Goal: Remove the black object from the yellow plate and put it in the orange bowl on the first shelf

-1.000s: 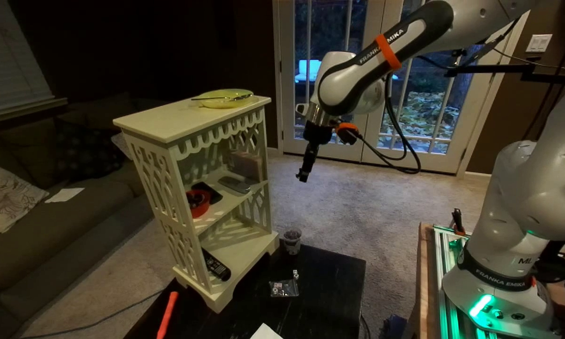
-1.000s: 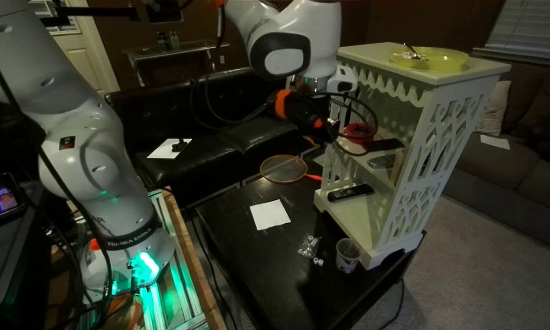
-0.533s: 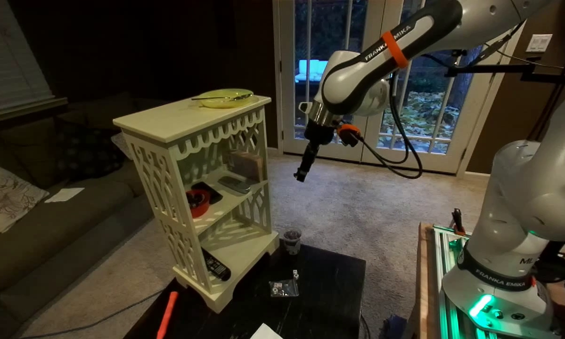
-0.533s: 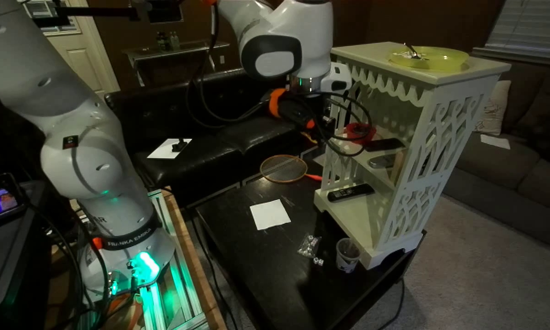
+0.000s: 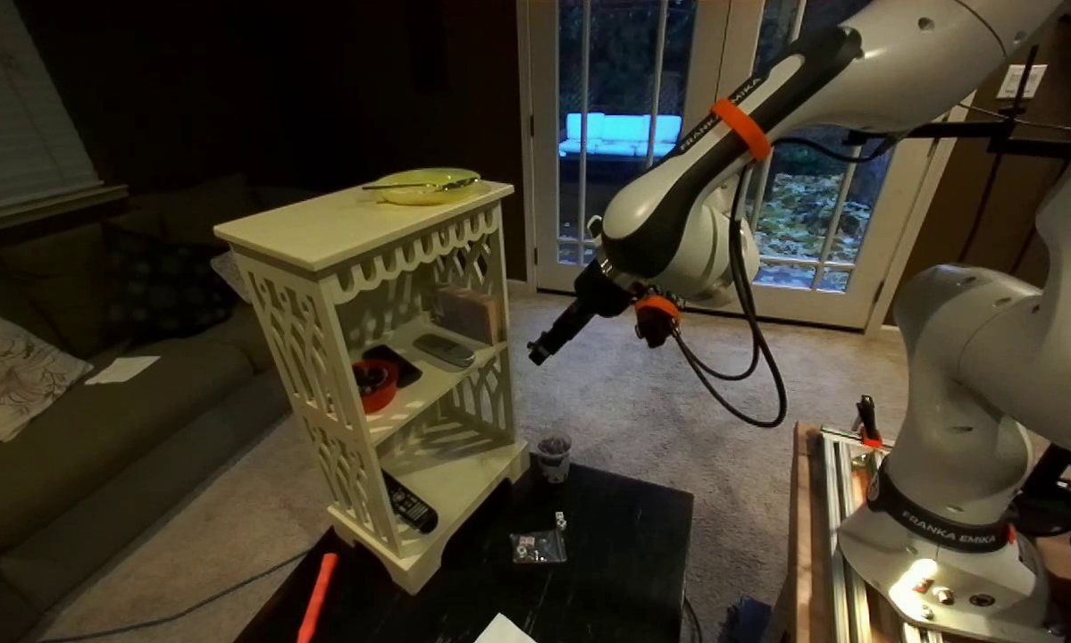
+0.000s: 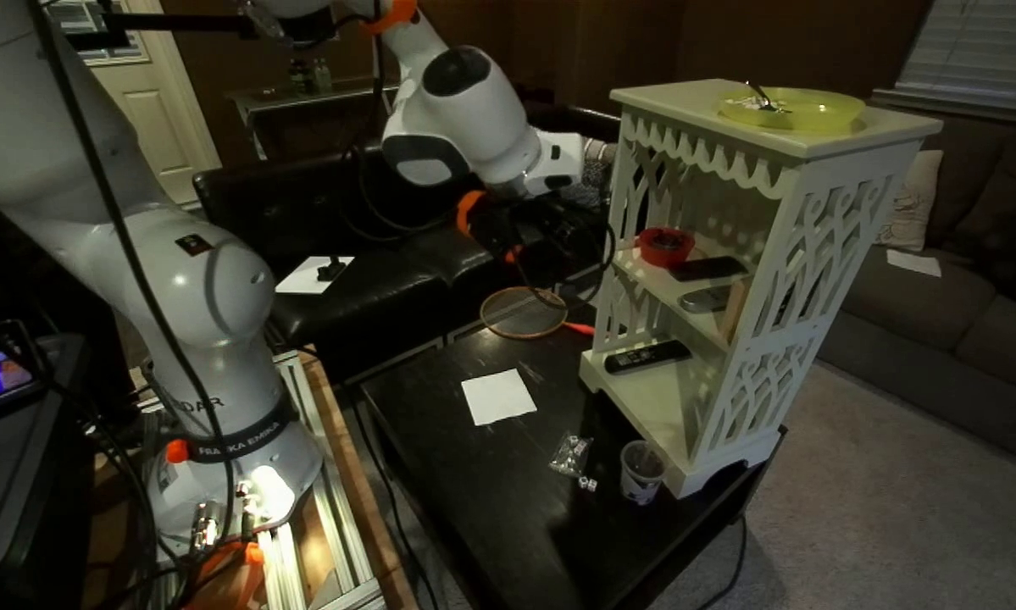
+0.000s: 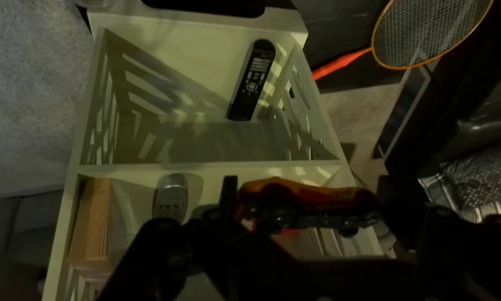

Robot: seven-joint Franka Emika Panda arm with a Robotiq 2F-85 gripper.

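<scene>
In an exterior view I'm seeing the orange bowl (image 5: 380,404) sitting on the shelf (image 5: 432,382), left of the hand (image 5: 535,354) | black object (image 5: 457,185) lying on the yellow plate (image 5: 423,198), up-left of it | orange-and-dark thing (image 7: 308,193) showing between its jaws; I'm unable to tell if I'm gripping

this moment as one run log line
black fingers: orange-black item between, grip unclear | round red-orange bowl: middle shelf, cream lattice unit, dark contents | round yellow plate: unit's top, thin shiny utensil on it

Shelf unit (image 5: 307,230) in all 3 views
</scene>
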